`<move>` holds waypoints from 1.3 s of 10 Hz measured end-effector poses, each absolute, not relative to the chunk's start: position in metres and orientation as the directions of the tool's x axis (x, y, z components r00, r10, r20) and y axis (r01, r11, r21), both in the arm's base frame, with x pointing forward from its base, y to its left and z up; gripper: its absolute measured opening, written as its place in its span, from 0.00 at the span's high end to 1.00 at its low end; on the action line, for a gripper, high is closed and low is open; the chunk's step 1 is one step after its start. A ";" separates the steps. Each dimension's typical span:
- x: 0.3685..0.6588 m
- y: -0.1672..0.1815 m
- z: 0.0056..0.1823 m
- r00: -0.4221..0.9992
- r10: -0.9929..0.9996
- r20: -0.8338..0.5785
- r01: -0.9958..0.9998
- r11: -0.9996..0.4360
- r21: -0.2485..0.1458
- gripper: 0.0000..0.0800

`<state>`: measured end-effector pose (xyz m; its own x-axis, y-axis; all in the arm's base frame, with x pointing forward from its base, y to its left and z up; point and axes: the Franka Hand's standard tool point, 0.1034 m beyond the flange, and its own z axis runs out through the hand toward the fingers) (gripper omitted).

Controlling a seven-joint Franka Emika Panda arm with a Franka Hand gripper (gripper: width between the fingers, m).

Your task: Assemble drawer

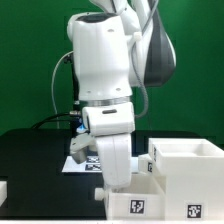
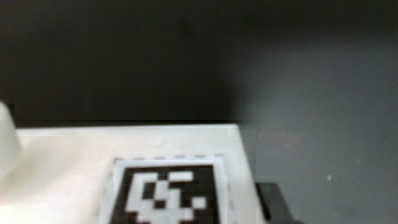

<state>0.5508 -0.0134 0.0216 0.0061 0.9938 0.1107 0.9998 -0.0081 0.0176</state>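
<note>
In the exterior view the large boxy housing (image 1: pixel 190 160) stands at the right. One shallow open-top tray (image 1: pixel 140 196), with tags on its front, sits against the housing's left side. My gripper (image 1: pixel 108 186) reaches down at the tray's left end, and its fingers are hidden by the hand and the tray. In the wrist view a white tagged surface (image 2: pixel 169 190) of a drawer part fills the lower half, very close. One dark fingertip (image 2: pixel 270 206) shows right beside its edge. The other finger is hidden. The jaw gap does not show.
The marker board (image 1: pixel 76 160) lies on the black table behind the arm. A small white piece (image 1: pixel 3 190) shows at the exterior view's left edge. The arm's body blocks the middle of the scene. Green wall behind.
</note>
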 end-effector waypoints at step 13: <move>0.544 -0.009 0.010 -0.006 0.994 0.113 1.000 0.005 0.010 0.95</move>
<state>0.5437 -0.0085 0.0101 -0.0059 0.9936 0.1129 0.9999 0.0048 0.0097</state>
